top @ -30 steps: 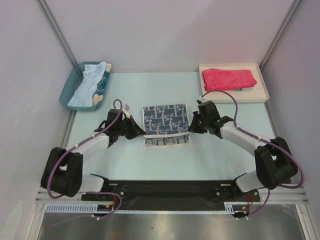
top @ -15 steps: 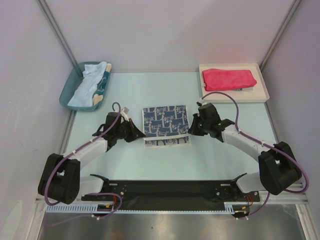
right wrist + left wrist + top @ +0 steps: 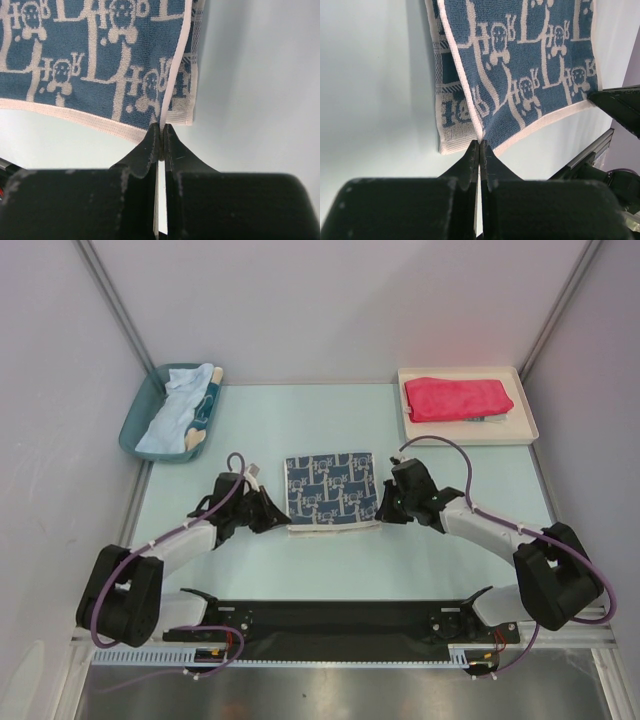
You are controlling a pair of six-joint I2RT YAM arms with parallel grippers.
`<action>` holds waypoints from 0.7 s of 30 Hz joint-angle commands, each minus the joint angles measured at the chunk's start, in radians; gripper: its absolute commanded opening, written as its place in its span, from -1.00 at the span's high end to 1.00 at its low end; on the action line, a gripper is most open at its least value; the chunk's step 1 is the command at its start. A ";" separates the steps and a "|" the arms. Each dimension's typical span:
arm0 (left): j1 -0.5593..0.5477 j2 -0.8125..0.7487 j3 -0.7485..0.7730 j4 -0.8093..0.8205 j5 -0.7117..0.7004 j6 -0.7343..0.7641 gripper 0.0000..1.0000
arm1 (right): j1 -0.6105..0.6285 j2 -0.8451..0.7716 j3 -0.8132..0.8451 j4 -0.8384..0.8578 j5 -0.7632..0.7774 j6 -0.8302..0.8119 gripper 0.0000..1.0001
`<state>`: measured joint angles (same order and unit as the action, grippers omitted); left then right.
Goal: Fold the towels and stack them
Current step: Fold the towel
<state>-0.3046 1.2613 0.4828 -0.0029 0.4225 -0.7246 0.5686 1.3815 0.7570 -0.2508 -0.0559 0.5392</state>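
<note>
Blue-and-white towel (image 3: 530, 65): white woven lettering across the whole face. Large capitals "L" and "D" legible. Smaller letters set around skull figures look like "H", "o", "K"; word uncertain. Similar letters on the layer beneath, partly hidden.

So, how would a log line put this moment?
task: folding blue-and-white towel | left pincer: gripping corner | right pincer: gripping corner

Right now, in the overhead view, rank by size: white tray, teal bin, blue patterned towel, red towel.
White rectangular tray
teal plastic bin and blue-and-white patterned cloth towel, too alike to rank
red-pink cloth towel
</note>
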 commanded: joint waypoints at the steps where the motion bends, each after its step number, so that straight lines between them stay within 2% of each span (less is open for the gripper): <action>1: -0.011 0.018 -0.012 0.057 0.005 0.013 0.99 | 0.008 -0.013 -0.005 0.033 0.022 0.011 1.00; 12: -0.014 0.102 -0.039 0.122 0.010 0.011 0.99 | 0.020 0.022 -0.061 0.077 0.024 0.027 1.00; 21: -0.014 0.148 -0.049 0.146 0.007 0.021 0.95 | 0.024 0.050 -0.103 0.117 0.018 0.041 0.85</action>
<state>-0.3122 1.3972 0.4419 0.0975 0.4236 -0.7246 0.5880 1.4223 0.6682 -0.1715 -0.0498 0.5690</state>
